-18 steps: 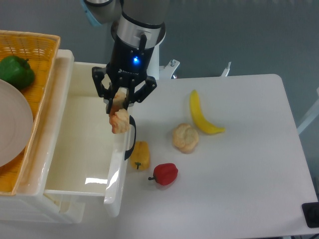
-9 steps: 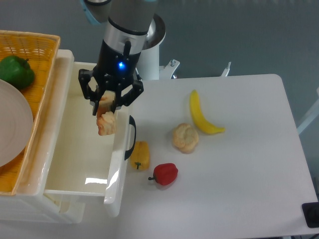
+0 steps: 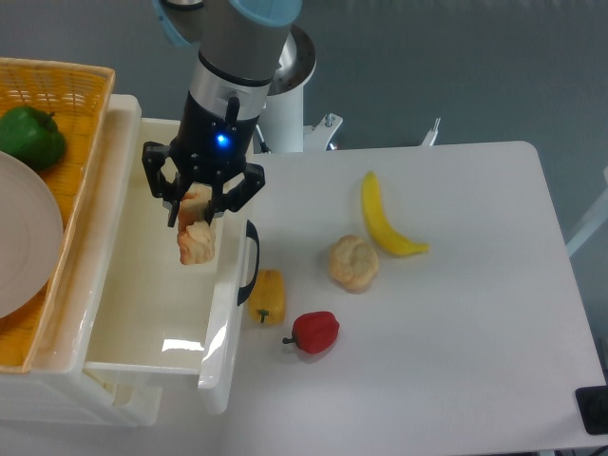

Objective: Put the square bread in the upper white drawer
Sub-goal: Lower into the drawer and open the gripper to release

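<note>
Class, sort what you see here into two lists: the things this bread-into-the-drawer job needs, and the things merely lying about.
Needed for the job:
- square bread, held in the gripper
- upper white drawer, pulled open

Lying about:
- banana
- round bun
- yellow pepper
- red pepper
- green pepper in the woven basket
- white plate

Tool w/ square bread over upper white drawer, peppers right.
</note>
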Available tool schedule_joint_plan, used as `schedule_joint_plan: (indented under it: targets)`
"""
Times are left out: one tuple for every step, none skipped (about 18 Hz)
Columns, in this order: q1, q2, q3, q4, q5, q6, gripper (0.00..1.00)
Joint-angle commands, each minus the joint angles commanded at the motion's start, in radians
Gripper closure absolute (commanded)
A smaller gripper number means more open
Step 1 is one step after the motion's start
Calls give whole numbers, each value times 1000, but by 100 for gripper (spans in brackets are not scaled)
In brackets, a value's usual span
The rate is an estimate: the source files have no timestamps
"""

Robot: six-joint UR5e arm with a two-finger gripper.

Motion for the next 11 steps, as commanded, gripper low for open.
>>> schedule_joint_plan:
  targets:
    - [0,0,0,2,0,0,50]
    - [0,0,0,0,0,0,49]
    - [0,0,0,0,0,0,48]
    - [0,-2,0,0,0,-2,48]
    - [0,-2,0,0,0,-2,48]
    - [0,-2,0,0,0,-2,47]
    - [0,-2,0,0,-2,-2,46]
    - [0,-2,0,0,0,-2,45]
    - [0,-2,0,0,-2,-2,45]
    - [0,0,0,0,-2,-2,43]
    - [0,0,0,0,-2,-2,43]
